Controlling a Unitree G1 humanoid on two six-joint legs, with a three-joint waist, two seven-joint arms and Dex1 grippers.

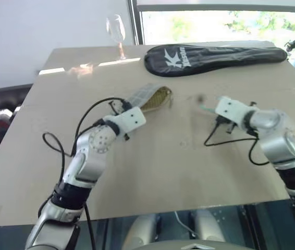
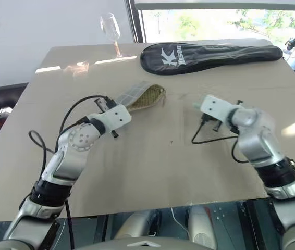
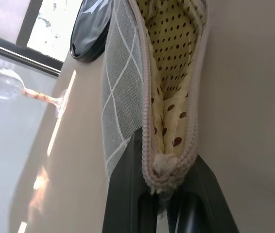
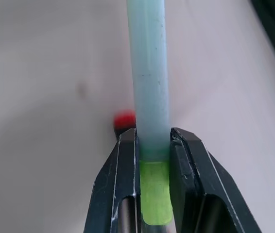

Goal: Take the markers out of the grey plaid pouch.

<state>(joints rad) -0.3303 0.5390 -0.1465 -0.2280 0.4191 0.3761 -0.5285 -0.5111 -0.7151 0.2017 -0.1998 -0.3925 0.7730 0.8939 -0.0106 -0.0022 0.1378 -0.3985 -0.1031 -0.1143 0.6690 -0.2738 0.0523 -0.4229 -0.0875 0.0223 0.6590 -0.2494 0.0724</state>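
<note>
The grey plaid pouch (image 1: 150,97) lies mid-table with its mouth gaping, showing a yellowish dotted lining (image 3: 174,73). My left gripper (image 3: 169,182) is shut on the pouch's near end at the zipper. To the right and apart from the pouch, my right gripper (image 4: 153,141) is shut on a marker (image 4: 149,73) with a pale teal barrel and a yellowish-green section between the fingers. The marker juts out over bare tabletop (image 1: 206,108). A small red bit (image 4: 124,119) shows just behind one finger; I cannot tell what it belongs to.
A long black racket cover (image 1: 215,56) lies across the far side of the table. A wine glass (image 1: 117,32) stands at the far left corner. Black cables (image 1: 225,136) loop from both wrists over the table. The table's near edge (image 1: 152,212) runs close below the arms.
</note>
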